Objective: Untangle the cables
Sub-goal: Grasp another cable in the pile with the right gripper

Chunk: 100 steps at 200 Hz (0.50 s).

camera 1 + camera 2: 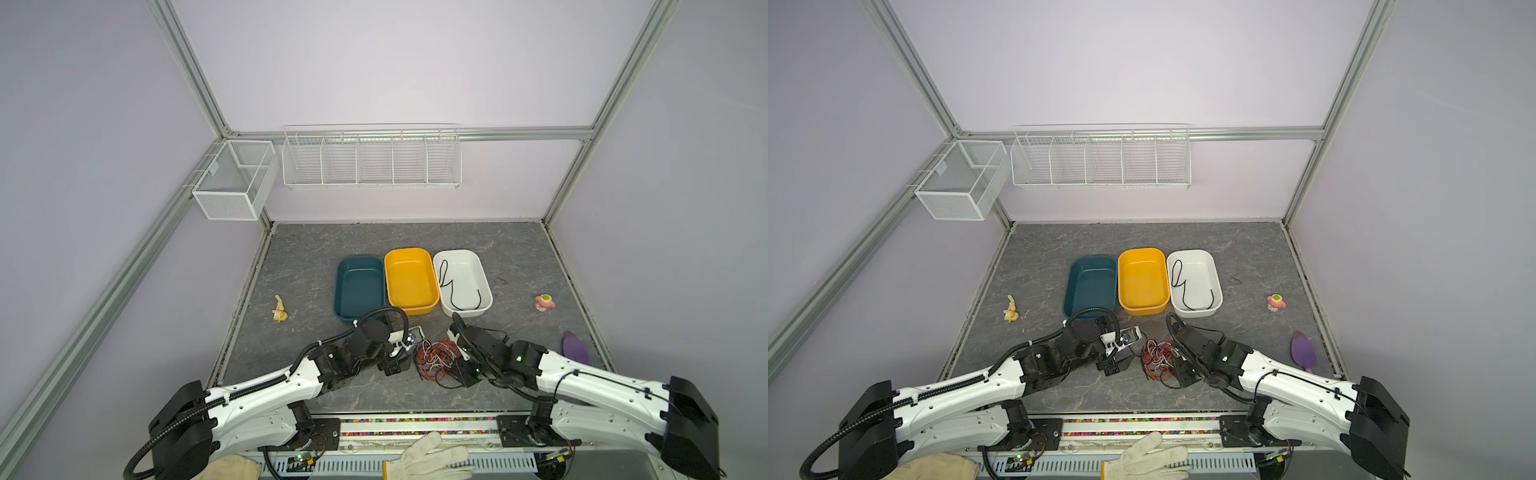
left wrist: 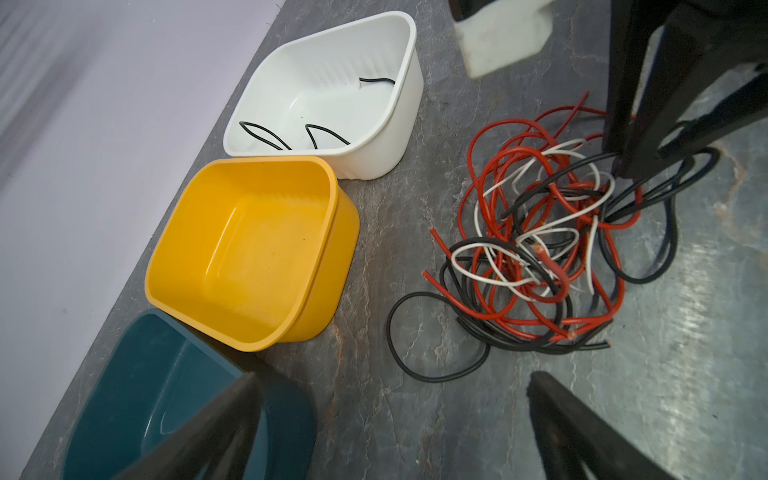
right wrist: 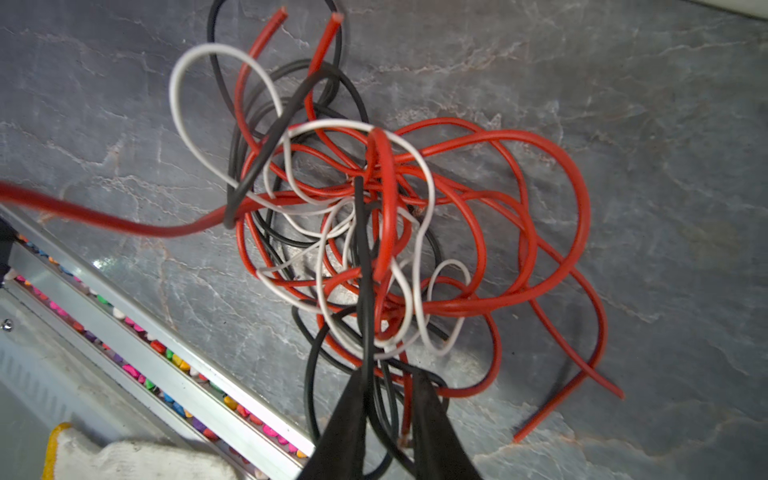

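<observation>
The cables (image 1: 436, 359) (image 1: 1158, 357) lie in a loose tangle of red-orange, black and white strands on the grey table between my two arms. My right gripper (image 3: 388, 374) (image 1: 455, 365) stands at the tangle's right edge, its jaws drawn together on black strands with a red end between them (image 2: 623, 170). A little left of the tangle (image 2: 540, 232) hangs my left gripper (image 2: 392, 382) (image 1: 395, 365), wide open and holding nothing. One separate black cable (image 1: 457, 286) (image 2: 270, 135) lies inside the white bin (image 1: 487, 291).
A yellow bin (image 1: 411, 282) and a teal bin (image 1: 359, 291) stand beside the white one, behind the arms. A banana toy (image 1: 280, 311) lies at the left, a pink toy (image 1: 544, 302) and a purple object (image 1: 575, 348) at the right. Work gloves (image 1: 428, 457) rest at the front rail.
</observation>
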Each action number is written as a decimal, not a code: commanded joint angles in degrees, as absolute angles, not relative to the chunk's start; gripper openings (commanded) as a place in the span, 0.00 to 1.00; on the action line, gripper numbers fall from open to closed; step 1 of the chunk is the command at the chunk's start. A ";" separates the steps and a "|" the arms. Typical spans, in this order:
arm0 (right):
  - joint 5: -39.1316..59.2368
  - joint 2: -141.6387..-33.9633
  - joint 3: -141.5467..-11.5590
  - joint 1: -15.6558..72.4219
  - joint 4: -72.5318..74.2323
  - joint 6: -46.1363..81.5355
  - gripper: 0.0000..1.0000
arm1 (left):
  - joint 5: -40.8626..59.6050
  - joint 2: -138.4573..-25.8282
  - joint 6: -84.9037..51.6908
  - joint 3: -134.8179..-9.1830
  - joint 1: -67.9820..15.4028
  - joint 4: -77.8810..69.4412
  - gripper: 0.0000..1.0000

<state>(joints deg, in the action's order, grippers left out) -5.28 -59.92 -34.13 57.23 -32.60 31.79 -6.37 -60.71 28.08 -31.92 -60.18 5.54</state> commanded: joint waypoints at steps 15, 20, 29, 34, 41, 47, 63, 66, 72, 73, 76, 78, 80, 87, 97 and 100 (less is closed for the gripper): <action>-8.44 -56.37 -38.11 57.67 -36.10 31.91 0.09 | -6.48 -61.95 28.73 -33.22 -60.73 4.76 0.99; -8.49 -56.11 -38.29 57.68 -36.31 31.82 0.08 | -6.50 -61.92 28.72 -33.30 -60.69 4.75 0.99; -8.93 -55.98 -38.78 57.67 -36.77 31.82 0.07 | -6.55 -61.95 28.73 -33.31 -60.73 4.67 0.99; -9.01 -55.86 -39.00 57.67 -37.03 31.74 0.07 | -6.55 -61.91 28.70 -33.31 -60.73 4.65 0.99; -9.18 -55.77 -39.48 57.66 -37.45 31.65 0.07 | -6.67 -61.95 28.74 -33.31 -60.71 4.57 0.99; -9.58 -55.72 -40.00 57.69 -37.88 31.64 0.07 | -6.68 -61.91 28.74 -33.31 -60.73 4.57 0.99; -10.79 -55.73 -41.75 57.70 -39.29 31.51 0.07 | -6.55 -62.11 28.74 -33.29 -60.82 4.65 0.99; -11.09 -55.72 -42.12 57.68 -39.55 31.48 0.07 | -6.56 -62.18 28.74 -33.31 -60.81 4.70 0.99; -11.53 -55.72 -42.94 57.71 -40.24 31.50 0.07 | -6.58 -62.25 28.78 -33.39 -60.82 4.82 0.99; -11.70 -55.72 -43.09 57.68 -40.38 31.48 0.07 | -6.59 -62.28 28.76 -33.39 -60.82 4.83 0.99; -11.98 -55.72 -43.55 57.66 -40.80 31.47 0.07 | -6.59 -62.40 28.82 -33.40 -60.82 4.88 0.99; -12.13 -55.72 -43.87 57.66 -41.03 31.49 0.07 | -6.59 -62.40 28.78 -33.42 -60.84 4.91 0.99; -12.37 -55.72 -44.17 57.66 -41.28 31.47 0.07 | -6.59 -62.40 28.82 -33.40 -60.87 4.92 0.99; -12.95 -55.74 -45.36 57.68 -42.13 31.41 0.07 | -6.59 -62.41 28.85 -33.42 -60.91 4.87 0.99; -13.55 -55.64 -47.21 57.66 -43.22 30.90 0.07 | -6.59 -62.49 28.90 -33.40 -60.91 4.92 0.99; -13.76 -55.56 -47.89 57.67 -43.55 30.79 0.07 | -6.55 -62.49 28.88 -33.40 -60.91 4.90 0.99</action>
<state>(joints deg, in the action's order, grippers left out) -10.48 -56.21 -43.38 57.28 -39.59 31.64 -6.42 -62.19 28.10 -31.92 -60.53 5.41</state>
